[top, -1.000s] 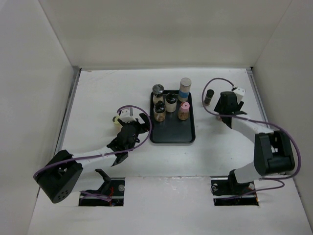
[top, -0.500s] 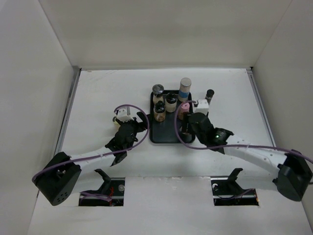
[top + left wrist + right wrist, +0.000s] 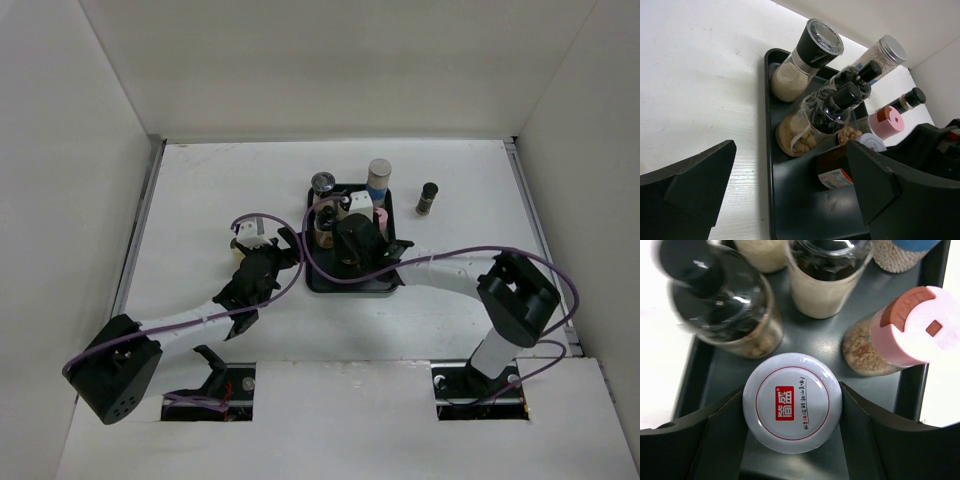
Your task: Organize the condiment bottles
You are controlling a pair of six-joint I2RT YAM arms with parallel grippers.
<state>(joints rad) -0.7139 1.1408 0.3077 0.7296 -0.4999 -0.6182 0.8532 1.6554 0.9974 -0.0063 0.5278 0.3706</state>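
Note:
A flat black tray (image 3: pixel 345 278) holds several condiment bottles: a black-topped grinder (image 3: pixel 322 184), a tall silver-capped shaker (image 3: pixel 378 175), two black-capped jars (image 3: pixel 830 112) and a pink-capped jar (image 3: pixel 381 215). My right gripper (image 3: pixel 358 240) reaches over the tray. In the right wrist view it (image 3: pixel 792 410) is shut on a brown jar with a white printed lid (image 3: pixel 792 402), whose base looks to rest on the tray floor (image 3: pixel 800 200). My left gripper (image 3: pixel 278 252) is open and empty, just left of the tray's front left edge.
A small dark bottle (image 3: pixel 428 197) stands on the white table to the right of the tray. White walls close in the back and both sides. The right arm's purple cable loops above the tray's front.
My right arm has swung from beside the small dark bottle leftward over the tray and now grips the white-lidded jar. The left gripper has barely moved.

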